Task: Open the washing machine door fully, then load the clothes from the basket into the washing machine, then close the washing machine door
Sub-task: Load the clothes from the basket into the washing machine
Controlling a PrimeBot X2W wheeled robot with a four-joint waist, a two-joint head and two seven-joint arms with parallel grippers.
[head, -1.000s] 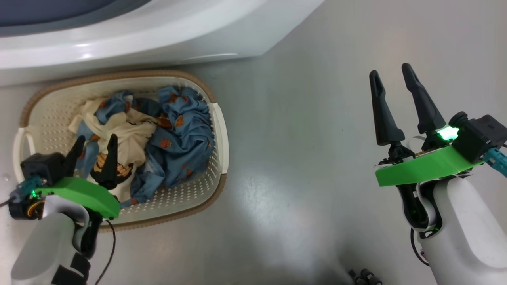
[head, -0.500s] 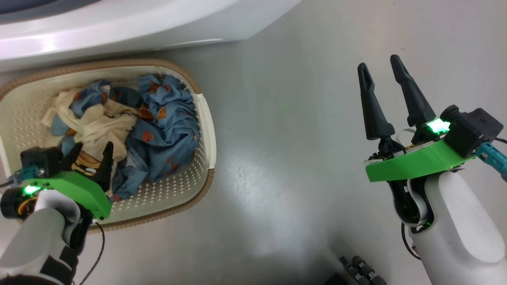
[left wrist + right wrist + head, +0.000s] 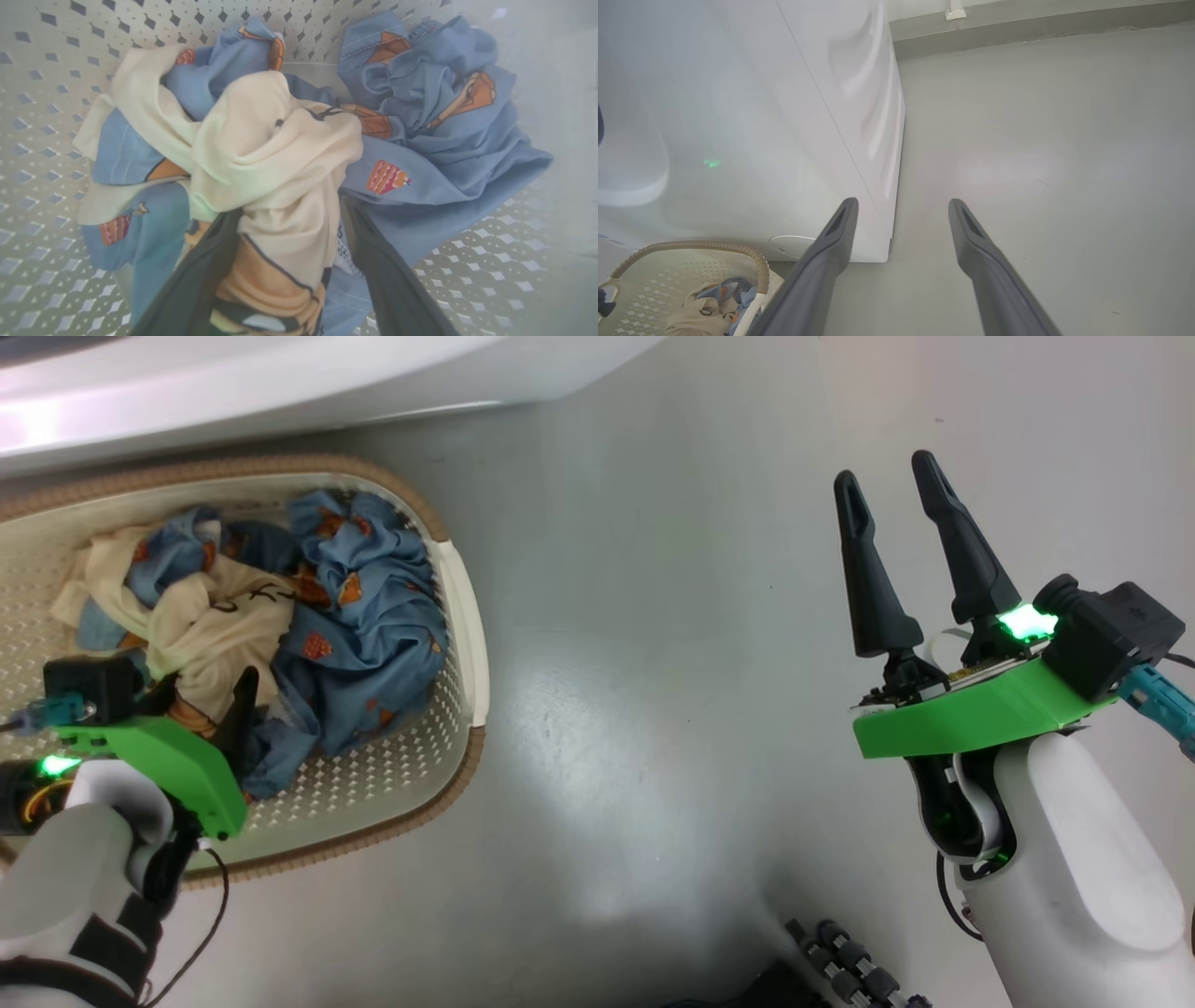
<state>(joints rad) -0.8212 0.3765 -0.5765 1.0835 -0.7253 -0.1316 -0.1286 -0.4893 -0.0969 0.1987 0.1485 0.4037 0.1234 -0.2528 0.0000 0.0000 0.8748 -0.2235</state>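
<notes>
The loading step looked barely begun. The clothes (image 3: 364, 635), blue fabric with orange figures and a cream piece (image 3: 215, 625), lay heaped in the basket (image 3: 392, 775), which stood on the floor (image 3: 653, 663) just in front of the washing machine (image 3: 280, 373). The left claw (image 3: 203, 691) was down inside the basket. Its fingers were spread wide to either side of a bunch of the cream piece, with the fabric between them but not pinched. The right claw (image 3: 885, 469) hung over bare floor well away from the basket, its fingers apart and holding nothing. The washing machine door was not clear in these views, so whether it had been opened fully could not be told. Nothing had visibly been lifted out. The grasp, the transfer to the drum and the closing of the door all appeared to remain.
</notes>
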